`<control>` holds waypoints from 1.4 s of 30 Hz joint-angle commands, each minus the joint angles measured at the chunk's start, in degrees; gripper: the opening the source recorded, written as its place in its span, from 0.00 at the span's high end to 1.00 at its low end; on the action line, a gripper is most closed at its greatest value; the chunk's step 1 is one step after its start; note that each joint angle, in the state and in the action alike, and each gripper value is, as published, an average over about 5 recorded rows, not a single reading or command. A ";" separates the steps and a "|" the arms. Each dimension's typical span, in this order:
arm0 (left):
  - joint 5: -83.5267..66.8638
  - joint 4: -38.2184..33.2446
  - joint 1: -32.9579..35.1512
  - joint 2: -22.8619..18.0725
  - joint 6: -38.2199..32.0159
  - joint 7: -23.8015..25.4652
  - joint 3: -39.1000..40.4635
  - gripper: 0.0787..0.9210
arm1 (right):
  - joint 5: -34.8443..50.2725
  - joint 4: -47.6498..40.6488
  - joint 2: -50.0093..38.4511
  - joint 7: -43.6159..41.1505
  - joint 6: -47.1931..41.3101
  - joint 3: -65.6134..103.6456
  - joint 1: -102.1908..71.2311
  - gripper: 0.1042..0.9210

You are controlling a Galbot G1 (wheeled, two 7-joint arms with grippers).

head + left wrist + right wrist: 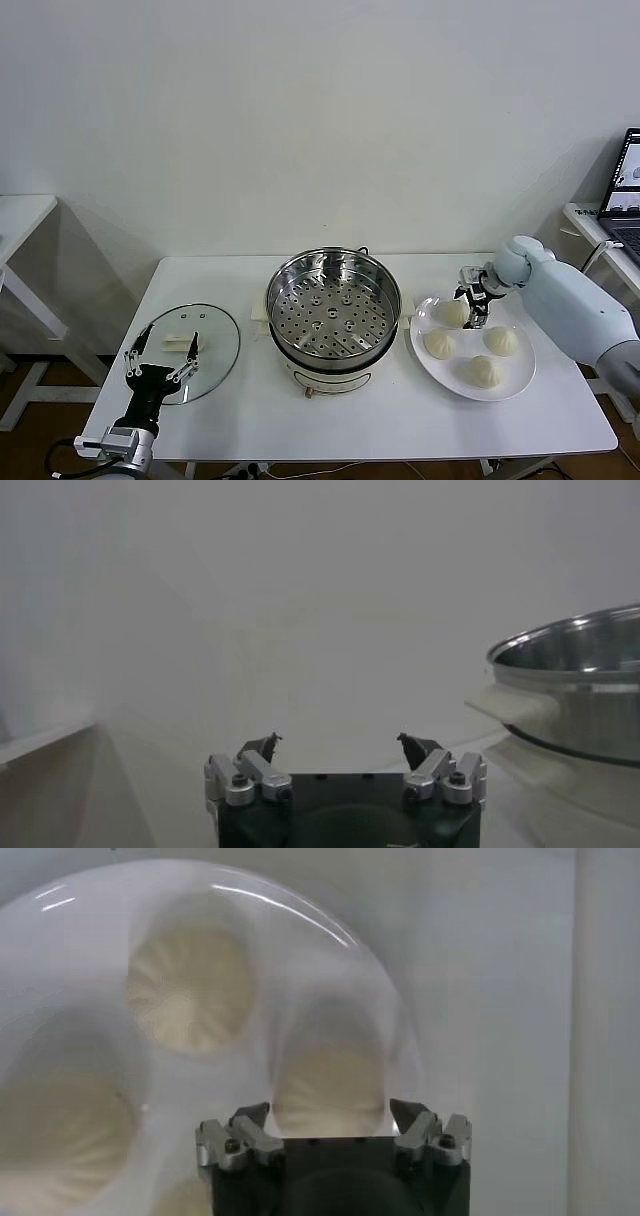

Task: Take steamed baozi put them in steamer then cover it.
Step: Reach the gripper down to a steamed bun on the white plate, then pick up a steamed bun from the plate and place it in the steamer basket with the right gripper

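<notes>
The steamer, a shiny perforated steel basket on a white pot base, stands mid-table and holds nothing. Four cream-white baozi lie on a white plate to its right. My right gripper is open and low over the bun at the back of the plate. In the right wrist view its gripper straddles that bun, with three others beside it. The glass cover lies flat on the table's left. My left gripper hovers open over it, also open and empty in its wrist view.
The steamer's rim shows at the side in the left wrist view. A laptop sits on a side table at the far right. Another white table stands at the far left. The wall is close behind the work table.
</notes>
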 commanded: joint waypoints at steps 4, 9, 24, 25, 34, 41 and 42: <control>-0.05 0.05 -0.19 -0.12 -0.12 0.00 0.15 0.12 | -1.11 -0.59 0.74 0.22 0.18 -0.42 0.16 0.16; -0.05 -0.05 -0.17 -0.16 -0.17 -0.06 0.15 0.12 | -1.25 -0.04 0.42 0.53 0.29 -0.37 0.02 0.27; 0.16 -1.53 0.57 0.05 -0.01 -0.32 1.02 0.12 | 15.45 19.24 -13.84 -3.21 5.16 -14.63 15.43 0.32; 0.17 -1.58 0.56 0.12 0.05 -0.35 1.08 0.12 | 16.56 21.38 -14.73 -3.79 7.04 -16.95 18.82 0.32; 0.22 -1.64 0.87 0.80 0.18 0.03 1.12 0.12 | 18.76 35.27 -12.56 -7.32 23.12 -36.08 45.72 0.32; 0.23 -1.55 0.78 0.93 0.26 0.50 0.91 0.12 | 15.73 37.47 -0.90 -5.75 30.54 -40.53 49.78 0.32; 0.23 -1.60 0.77 1.01 0.28 0.54 0.77 0.12 | 15.44 37.27 0.94 -5.48 31.23 -41.11 49.92 0.32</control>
